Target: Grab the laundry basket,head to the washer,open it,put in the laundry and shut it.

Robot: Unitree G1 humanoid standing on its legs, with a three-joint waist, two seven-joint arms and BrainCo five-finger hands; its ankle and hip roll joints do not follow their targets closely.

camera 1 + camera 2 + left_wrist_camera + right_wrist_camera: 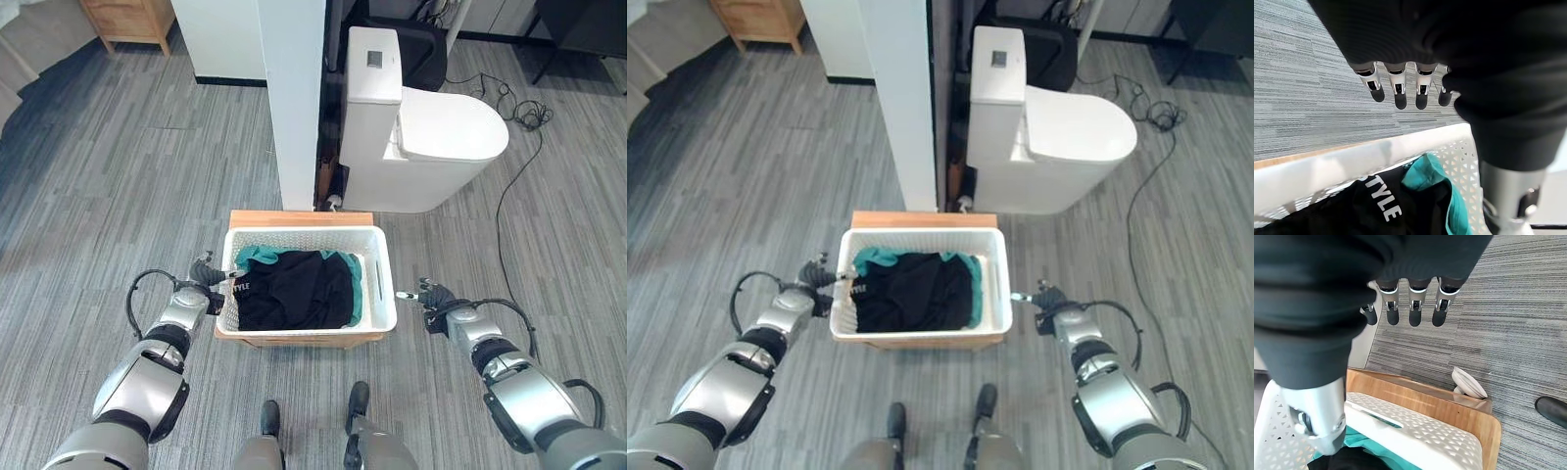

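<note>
White perforated plastic, the laundry basket (pixel 377 284) sits on a low wooden stand (pixel 299 218) on the floor, holding dark clothes (pixel 294 289) and a teal garment (pixel 257 257), with a toilet (pixel 431 137) just beyond it. The grab is the step in hand and looks not yet made. The left hand (pixel 208 273) hovers at the basket's left rim, fingers straight and holding nothing; the right hand (pixel 431 296) hangs just off the right rim, fingers likewise relaxed and apart. Next, I judge, both hands must close in on the basket's sides, get fingers under the rim or into the handle slots, and lift evenly.
</note>
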